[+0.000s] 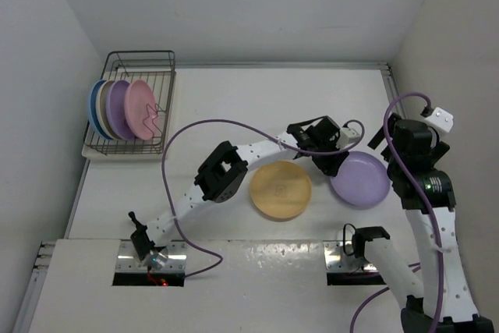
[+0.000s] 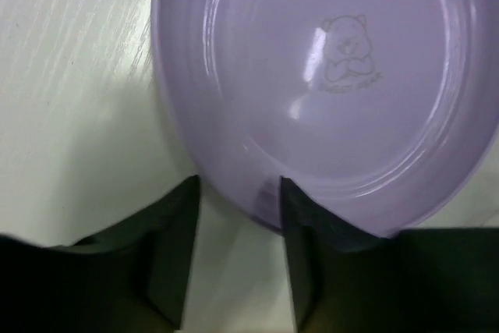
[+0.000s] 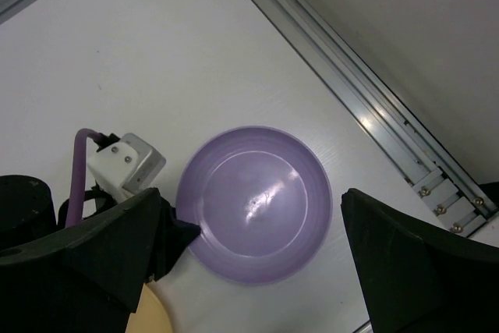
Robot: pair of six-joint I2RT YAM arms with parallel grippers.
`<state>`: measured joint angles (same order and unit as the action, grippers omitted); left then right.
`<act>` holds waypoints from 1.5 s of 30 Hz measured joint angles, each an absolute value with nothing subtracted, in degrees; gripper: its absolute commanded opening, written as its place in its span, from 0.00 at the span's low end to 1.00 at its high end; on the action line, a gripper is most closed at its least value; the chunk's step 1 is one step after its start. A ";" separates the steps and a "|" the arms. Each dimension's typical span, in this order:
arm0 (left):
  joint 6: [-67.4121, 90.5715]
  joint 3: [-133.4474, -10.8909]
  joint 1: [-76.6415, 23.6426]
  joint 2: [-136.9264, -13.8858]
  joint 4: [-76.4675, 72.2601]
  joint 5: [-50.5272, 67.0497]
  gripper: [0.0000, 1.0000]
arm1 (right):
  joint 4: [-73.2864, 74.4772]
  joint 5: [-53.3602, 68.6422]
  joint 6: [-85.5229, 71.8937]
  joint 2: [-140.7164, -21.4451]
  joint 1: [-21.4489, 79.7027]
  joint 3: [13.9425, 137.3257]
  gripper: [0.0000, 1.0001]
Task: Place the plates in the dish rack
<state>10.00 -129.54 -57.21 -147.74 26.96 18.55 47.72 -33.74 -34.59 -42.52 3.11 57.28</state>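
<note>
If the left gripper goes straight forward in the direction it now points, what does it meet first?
The lavender plate: in the left wrist view its near rim lies in the gap of the open left gripper, so contact would likely come almost at once. Whether it touches now is unclear.

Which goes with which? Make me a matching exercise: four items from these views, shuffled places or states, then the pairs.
1. pink plate
2. orange plate
3. right-hand lavender plate
4. right pincer

A. open, above a plate
B. rim between the fingers of the left pincer
C. standing in the dish rack
D. flat on the table, untouched

Pairs: 1-C, 2-D, 3-B, 4-A
</note>
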 measured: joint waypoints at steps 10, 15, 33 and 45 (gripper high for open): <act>11.86 -129.60 -57.23 -147.85 25.39 15.20 0.00 | 47.66 -33.08 -31.55 -40.80 3.11 54.89 0.99; 10.72 -132.42 -55.00 -147.28 27.40 12.88 0.00 | 46.04 -30.44 -31.38 -42.48 3.11 54.89 0.99; -16.01 -131.63 -22.15 -102.56 33.69 -25.67 0.00 | 22.52 -23.88 -27.88 -72.82 21.45 64.58 0.99; -53.08 -95.18 -9.04 -67.79 11.53 -52.93 0.00 | 11.94 -21.85 -25.10 -88.27 30.06 74.72 0.99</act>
